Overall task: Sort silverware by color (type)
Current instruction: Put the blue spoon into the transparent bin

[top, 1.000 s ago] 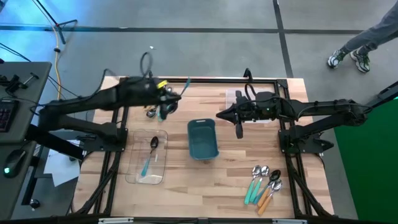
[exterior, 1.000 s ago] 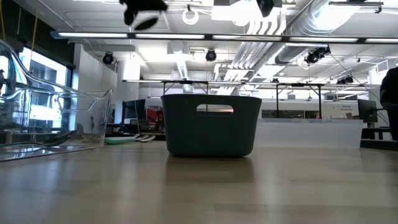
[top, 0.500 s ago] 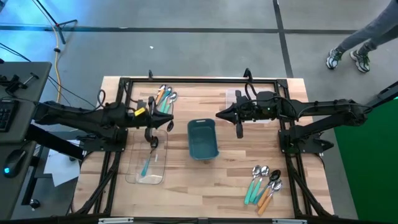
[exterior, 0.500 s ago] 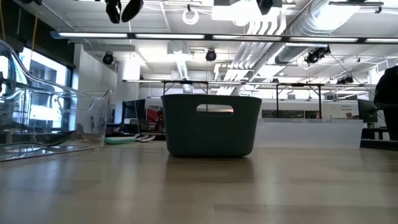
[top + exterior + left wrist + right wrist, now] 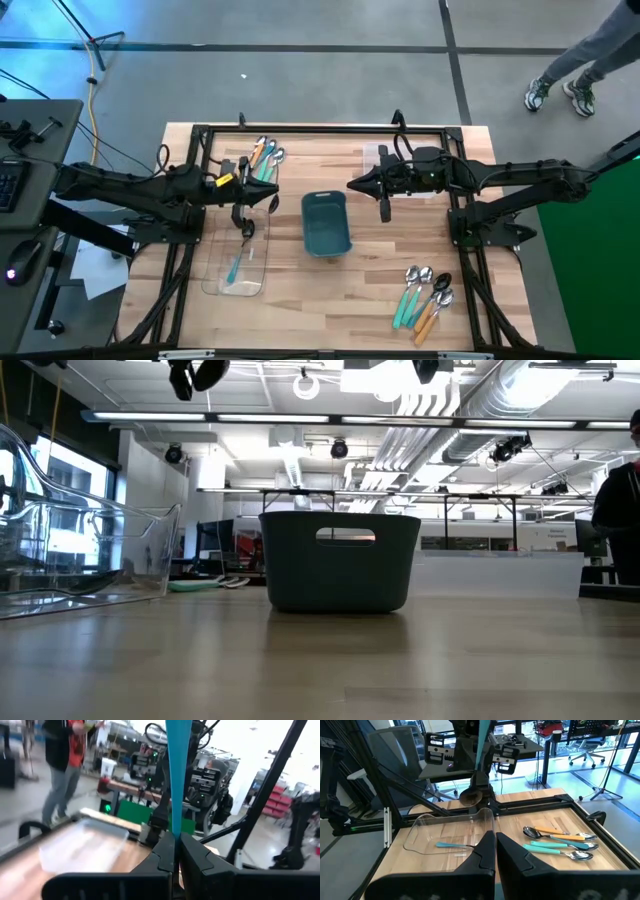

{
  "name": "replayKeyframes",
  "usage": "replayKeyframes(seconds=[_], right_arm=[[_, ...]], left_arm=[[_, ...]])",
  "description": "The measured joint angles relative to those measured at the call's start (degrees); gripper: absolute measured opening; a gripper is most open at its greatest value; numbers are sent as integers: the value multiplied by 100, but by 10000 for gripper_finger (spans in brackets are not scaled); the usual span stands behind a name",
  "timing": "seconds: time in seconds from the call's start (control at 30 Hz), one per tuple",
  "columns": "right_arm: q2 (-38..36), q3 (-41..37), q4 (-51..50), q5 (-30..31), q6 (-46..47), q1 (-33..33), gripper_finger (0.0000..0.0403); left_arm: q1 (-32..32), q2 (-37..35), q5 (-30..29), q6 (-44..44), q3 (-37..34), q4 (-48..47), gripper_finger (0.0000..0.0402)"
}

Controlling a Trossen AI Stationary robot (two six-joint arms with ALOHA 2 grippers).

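Left tool (image 5: 243, 212): closed on one teal-handled spoon (image 5: 176, 775), held above the clear tray (image 5: 258, 262), which contains another teal spoon (image 5: 235, 266). Right tool (image 5: 384, 210): closed, empty, beside the teal bin (image 5: 326, 243). Remaining spoons: one cluster (image 5: 264, 156) at the bench's far left, another (image 5: 424, 296) at its near right.

Bare wood btwn the teal bin (image 5: 326, 224) and the front-right spoon cluster (image 5: 424, 297), also along the front edge, so a gripper could pass there. Obstacles: bin mid-table, clear tray (image 5: 236, 256) w/ one teal spoon (image 5: 233, 268) front-left, back-left spoon bunch (image 5: 262, 158), black frame rails (image 5: 320, 130) round the table edge. Left gripper (image 5: 245, 213) hangs over the tray's back end gripping a teal-handled spoon (image 5: 177, 770); right gripper (image 5: 384, 207) hangs just right of the bin's back corner.
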Motion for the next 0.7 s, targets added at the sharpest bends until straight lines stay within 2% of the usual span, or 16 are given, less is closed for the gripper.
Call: replayKeyframes(seconds=[0.1, 0.33, 0.4, 0.7], right_arm=[[0, 0, 0, -2, 0, 0, 0], [0, 0, -47, -2, -3, -1, 0], [0, 0, -50, -2, -67, -2, 0], [0, 0, -232, -2, -103, -2, 0]], left_arm=[[-119, -36, 0, -635, 276, -870, 0], [-819, 173, 19, -2282, 1525, -4886, 0], [-1058, 300, 7, -2801, 1774, -5686, 0], [-2325, 1329, 189, -5120, 1918, -7645, 0]])
